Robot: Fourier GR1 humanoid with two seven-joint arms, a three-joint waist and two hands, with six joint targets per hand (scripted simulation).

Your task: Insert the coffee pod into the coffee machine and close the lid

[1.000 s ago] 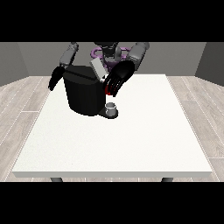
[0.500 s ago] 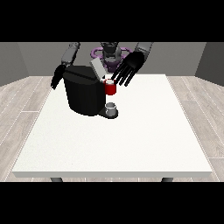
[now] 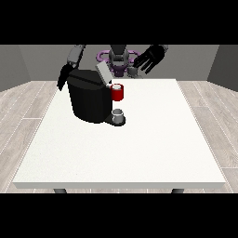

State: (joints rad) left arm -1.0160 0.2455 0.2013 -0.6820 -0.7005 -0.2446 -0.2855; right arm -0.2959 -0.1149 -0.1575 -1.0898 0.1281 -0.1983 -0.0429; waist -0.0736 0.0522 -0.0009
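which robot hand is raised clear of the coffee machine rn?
The robot hand at the view's right, lifted above the table's far edge with fingers spread. The other robot hand hangs close behind the coffee machine, at the view's left.

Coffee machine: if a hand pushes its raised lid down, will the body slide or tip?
Probably neither. The coffee machine looks broad and squat and sits flat on the table, so tipping seems unlikely. The lid is a thin raised flap, so it likely swings easily. The smooth tabletop might allow a slight slide.
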